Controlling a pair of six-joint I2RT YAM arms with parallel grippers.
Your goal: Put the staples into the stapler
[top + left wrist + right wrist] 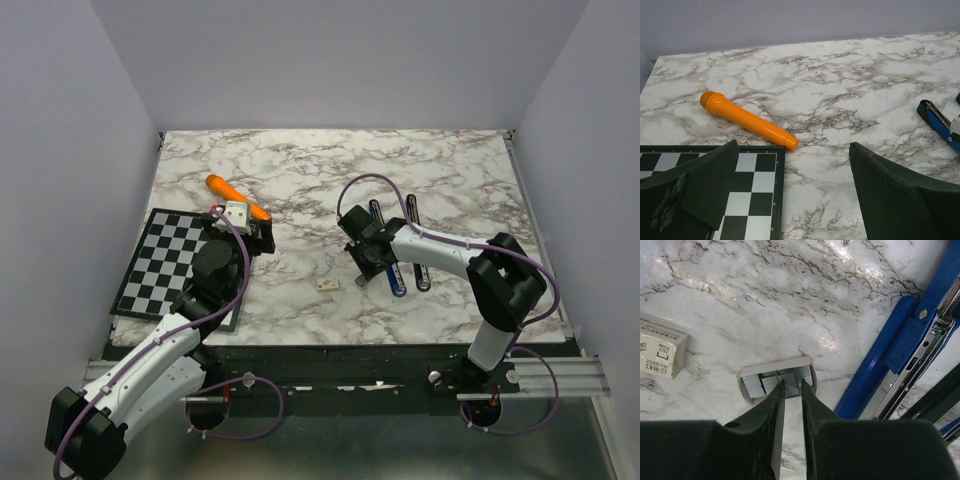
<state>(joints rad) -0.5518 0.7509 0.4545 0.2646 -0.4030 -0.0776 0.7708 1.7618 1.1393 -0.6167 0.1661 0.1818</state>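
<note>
Right claw [792,384] pinching middle strip of staples [790,375] across its long sides, in tray [772,366] near table [740,290] front edge. Light, stiff, slippery, snaps easily. Left claw [794,147] spread, empty.

- Table [330,160]: 1, bearing every item below.
- Checkerboard [165,265]: 1, flat on the table's left side, towards the near edge.
- Cylinder [235,195]: 1, on its side just behind the checkerboard's far right corner.
- Box [327,284]: 1, mid-table near the front, between checkerboard and staplers.
- Tray [775,365]: 1, just right of the box, apart from it.
- Staples [762,385]: several strips side by side in the tray.
- Staplers [397,270]: 2, lying side by side just right of the tray.
- Left gripper [792,150]: above the checkerboard's far right corner.
- Right gripper [791,385]: over the tray, tips either side of 1 strip.
</note>
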